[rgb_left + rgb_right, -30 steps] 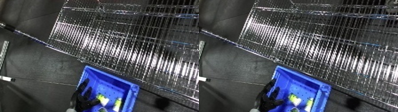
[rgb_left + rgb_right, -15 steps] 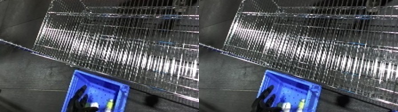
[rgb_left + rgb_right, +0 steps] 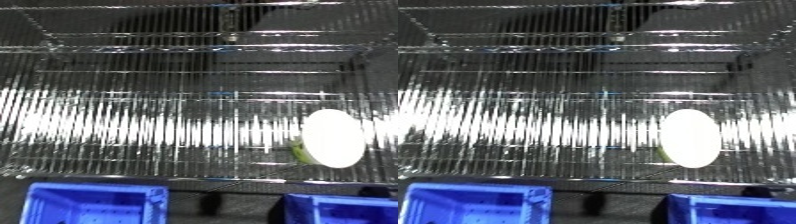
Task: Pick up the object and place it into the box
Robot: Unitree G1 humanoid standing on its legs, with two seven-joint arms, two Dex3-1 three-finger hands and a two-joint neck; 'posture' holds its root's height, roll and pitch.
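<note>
In the left eye view we see a white oval object (image 3: 334,138) with a greenish edge standing on the wire shelf (image 3: 160,125), right of centre, above two blue bins: one (image 3: 93,202) lower left, another (image 3: 342,210) lower right. In the right eye view the same scene sits shifted left. Neither hand shows, so we cannot tell their state

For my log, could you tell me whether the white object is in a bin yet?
Not in: the white oval object sits on the wire shelf, above the blue bins.
</note>
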